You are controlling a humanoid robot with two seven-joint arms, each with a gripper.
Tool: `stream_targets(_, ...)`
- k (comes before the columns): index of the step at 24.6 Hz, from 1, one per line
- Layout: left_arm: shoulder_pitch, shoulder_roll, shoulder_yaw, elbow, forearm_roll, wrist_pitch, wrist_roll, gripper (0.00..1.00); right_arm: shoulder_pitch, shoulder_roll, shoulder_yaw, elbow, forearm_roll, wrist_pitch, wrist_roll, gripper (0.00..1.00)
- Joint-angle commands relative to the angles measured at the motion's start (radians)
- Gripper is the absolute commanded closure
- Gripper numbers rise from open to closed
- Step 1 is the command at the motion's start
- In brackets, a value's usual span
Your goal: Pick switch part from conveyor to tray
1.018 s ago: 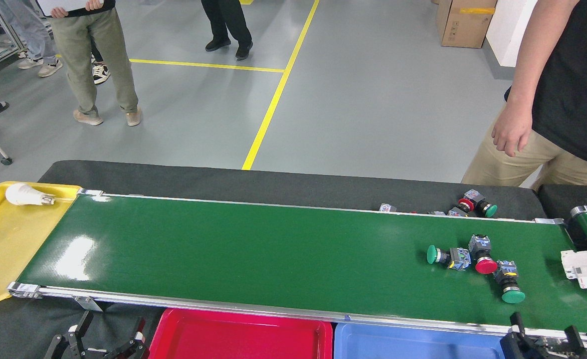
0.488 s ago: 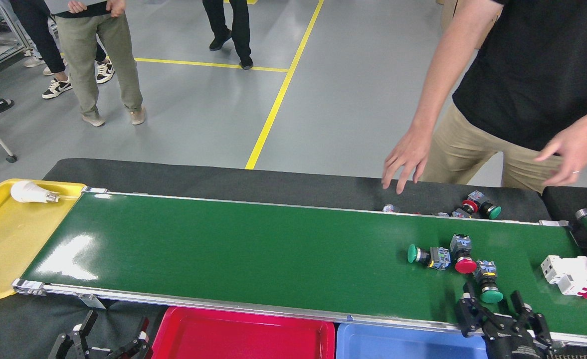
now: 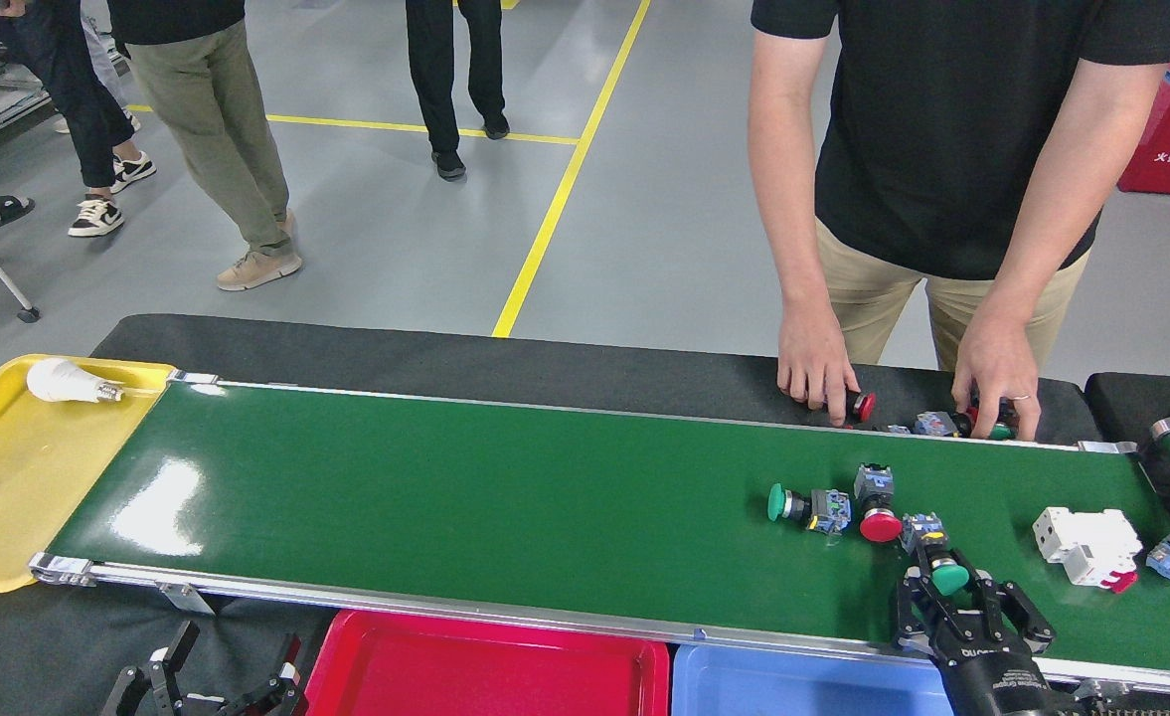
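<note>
My right gripper (image 3: 947, 582) is out over the near edge of the conveyor (image 3: 465, 497), fingers closed, with a green-capped switch part (image 3: 937, 562) sitting right at them. Just beside that one on the belt are a red-capped switch (image 3: 878, 507) and another green-capped one (image 3: 803, 505), all bunched up touching or nearly. A white breaker block (image 3: 1086, 545) lies further right on the belt. The left gripper (image 3: 212, 686) hangs low at the bottom edge near the red tray (image 3: 485, 671), fingers apart, holding nothing. The blue tray (image 3: 803, 686) is right below my right gripper. A person's hands (image 3: 818, 368) are on loose switches on the black table behind the belt. A yellow tray (image 3: 18, 477) with a bulb (image 3: 68, 381) sits at the left end.
</note>
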Motion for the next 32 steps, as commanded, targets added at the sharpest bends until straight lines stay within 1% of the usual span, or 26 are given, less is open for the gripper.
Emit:
stream_targets(1, -0.016, 0.006, 0.0, -0.009, 0.005, -0.003, 0.004, 0.0, 0.004, -0.019, 0.066, -0.052, 0.018, -0.042, 0.0, 0.98)
stream_targets(3, -0.033, 0.004, -0.003, 0.002, 0.003, -0.003, 0.002, 0.0, 0.01, -0.044, 0.2, -0.087, 0.053, -0.069, 0.0, 0.98)
stream_targets(4, -0.044, 0.006, -0.009, 0.005, 0.002, -0.002, -0.004, 0.0, -0.002, -0.045, 0.29, -0.087, 0.073, -0.077, 0.0, 0.98)
stream_targets(5, -0.053, 0.007, -0.012, 0.005, 0.002, -0.002, -0.007, 0.0, -0.005, -0.045, 0.325, -0.087, 0.085, -0.077, 0.0, 0.98)
stream_targets(6, -0.067, 0.009, -0.013, 0.005, 0.002, -0.003, -0.012, 0.0, -0.019, -0.045, 0.378, -0.089, 0.114, -0.08, 0.0, 0.98)
stream_targets(9, -0.091, 0.013, -0.013, 0.006, 0.003, -0.003, -0.013, 0.0, -0.065, -0.021, 0.523, -0.073, 0.194, -0.089, 0.0, 0.98)
stream_targets(11, -0.102, 0.015, -0.013, 0.005, 0.002, -0.006, -0.024, 0.0, -0.087, 0.022, 0.595, -0.041, 0.231, -0.089, 0.0, 0.97)
stream_targets(12, -0.107, 0.015, -0.013, 0.005, 0.003, -0.011, -0.039, 0.0, -0.094, 0.039, 0.62, -0.024, 0.245, -0.089, 0.0, 0.91)
stream_targets(13, -0.117, 0.013, -0.013, 0.005, 0.003, -0.026, -0.062, 0.0, -0.097, 0.054, 0.641, -0.009, 0.255, -0.088, 0.001, 0.77)
stream_targets(14, -0.137, 0.012, -0.013, 0.005, 0.005, -0.049, -0.09, 0.01, -0.097, 0.07, 0.658, 0.009, 0.263, -0.086, 0.004, 0.33)
stream_targets(15, -0.146, 0.009, -0.013, 0.005, 0.005, -0.062, -0.101, 0.01, -0.097, 0.071, 0.66, 0.014, 0.263, -0.092, 0.005, 0.0)
stream_targets(18, -0.168, 0.003, -0.02, 0.019, 0.003, -0.072, -0.105, 0.01, -0.087, 0.07, 0.667, 0.017, 0.262, -0.099, 0.003, 0.0)
stream_targets(21, -0.2, 0.007, -0.083, 0.026, 0.005, -0.074, -0.105, 0.01, -0.07, 0.07, 0.655, 0.002, 0.257, -0.089, 0.0, 0.0)
stream_targets(22, -0.215, 0.007, -0.102, 0.031, 0.005, -0.074, -0.105, 0.01, -0.058, 0.067, 0.643, -0.018, 0.254, -0.082, -0.002, 0.0)
stream_targets(23, -0.235, 0.007, -0.13, 0.037, 0.003, -0.074, -0.105, 0.01, -0.033, 0.059, 0.601, -0.056, 0.252, -0.056, -0.006, 0.0)
stream_targets(24, -0.258, 0.007, -0.164, 0.045, 0.0, -0.074, -0.107, 0.01, -0.005, 0.051, 0.54, -0.093, 0.248, -0.028, -0.015, 0.0)
stream_targets(25, -0.281, 0.012, -0.201, 0.055, -0.001, -0.074, -0.108, 0.01, 0.019, 0.051, 0.48, -0.101, 0.24, -0.013, -0.035, 0.0)
stream_targets(28, -0.341, 0.015, -0.288, 0.098, -0.009, -0.072, -0.125, 0.01, 0.053, 0.059, 0.273, -0.099, 0.216, 0.038, -0.086, 0.0)
stream_targets(30, -0.384, 0.009, -0.329, 0.129, -0.009, -0.071, -0.167, 0.01, 0.091, 0.082, 0.147, -0.099, 0.142, 0.061, -0.086, 0.0)
stream_targets(31, -0.409, 0.001, -0.353, 0.152, -0.009, -0.066, -0.196, 0.01, 0.11, 0.087, 0.081, -0.099, 0.102, 0.061, -0.086, 0.0)
stream_targets(32, -0.438, -0.002, -0.377, 0.181, -0.009, -0.062, -0.223, 0.01, 0.123, 0.087, 0.02, -0.099, 0.076, 0.059, -0.086, 0.0)
